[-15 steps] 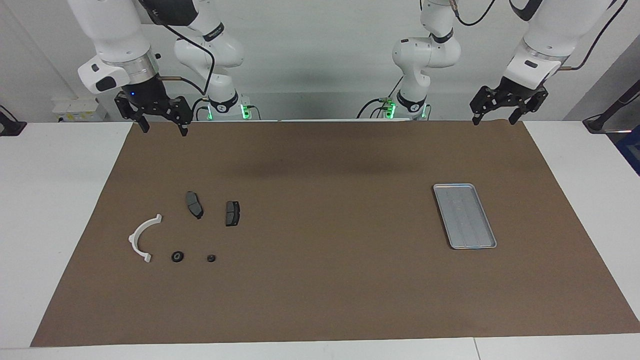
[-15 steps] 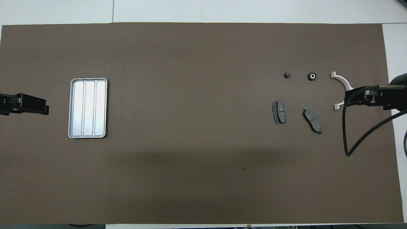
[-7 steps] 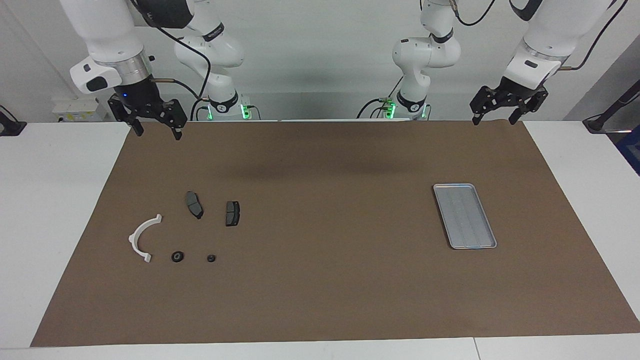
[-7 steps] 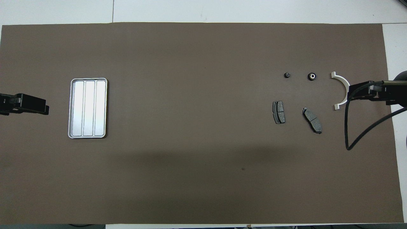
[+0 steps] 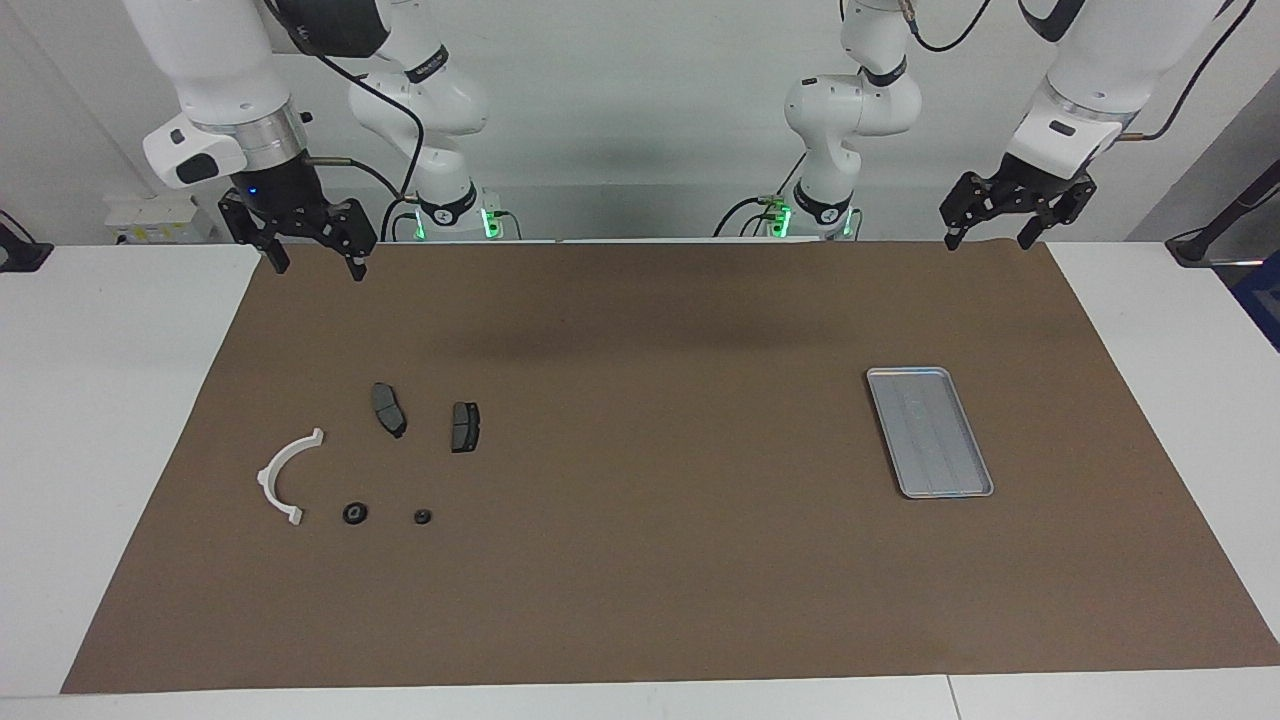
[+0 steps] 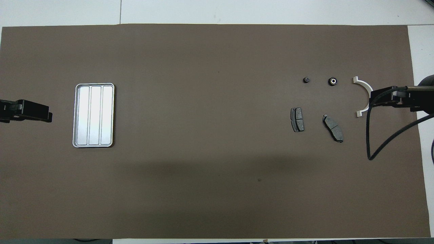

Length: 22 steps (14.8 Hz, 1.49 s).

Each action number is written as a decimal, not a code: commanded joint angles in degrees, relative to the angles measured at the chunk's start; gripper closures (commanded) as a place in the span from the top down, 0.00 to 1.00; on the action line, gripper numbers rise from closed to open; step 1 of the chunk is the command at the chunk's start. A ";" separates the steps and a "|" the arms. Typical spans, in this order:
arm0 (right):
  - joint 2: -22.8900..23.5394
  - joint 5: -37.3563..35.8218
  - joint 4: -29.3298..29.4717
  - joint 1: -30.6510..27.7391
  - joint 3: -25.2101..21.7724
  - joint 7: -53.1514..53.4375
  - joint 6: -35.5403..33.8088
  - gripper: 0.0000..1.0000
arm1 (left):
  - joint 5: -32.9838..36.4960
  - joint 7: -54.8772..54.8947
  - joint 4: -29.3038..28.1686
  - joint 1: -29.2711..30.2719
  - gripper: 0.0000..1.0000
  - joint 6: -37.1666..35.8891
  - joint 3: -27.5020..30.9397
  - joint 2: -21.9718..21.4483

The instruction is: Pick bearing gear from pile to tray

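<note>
The pile lies on the brown mat toward the right arm's end: a white half-ring bracket (image 5: 285,475), two dark grey brake pads (image 5: 389,409) (image 5: 464,427), and two small black round pieces (image 5: 354,513) (image 5: 423,517). The larger round piece (image 6: 332,81) has a pale centre. The silver tray (image 5: 930,432) lies empty toward the left arm's end. My right gripper (image 5: 318,266) is open and empty, up in the air over the right arm's end of the mat, apart from the pile. From overhead it (image 6: 376,98) overlaps the bracket (image 6: 364,85). My left gripper (image 5: 988,240) waits open and empty, clear of the tray.
The brown mat (image 5: 640,560) covers most of the white table (image 5: 100,400). A black cable (image 6: 369,135) loops down from the right wrist beside the pile. Nothing else lies on the mat between the pile and the tray (image 6: 94,115).
Over the last second the right gripper barely shifted and stayed at about the same height. The left arm and all the parts have stayed still.
</note>
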 commanded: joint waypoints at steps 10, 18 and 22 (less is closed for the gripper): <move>-1.51 0.79 -3.40 -0.61 0.33 0.21 1.55 1.00 | -0.73 -0.10 -0.33 -0.64 1.00 -0.60 0.73 -0.38; 0.51 -0.18 -6.20 -0.43 0.33 0.90 7.25 1.00 | -0.73 -0.10 -0.33 -0.64 1.00 -0.60 0.73 -0.38; 5.24 -1.40 -8.58 -0.26 0.33 2.92 16.12 1.00 | -0.73 -0.10 -0.33 -0.64 1.00 -0.60 0.73 -0.38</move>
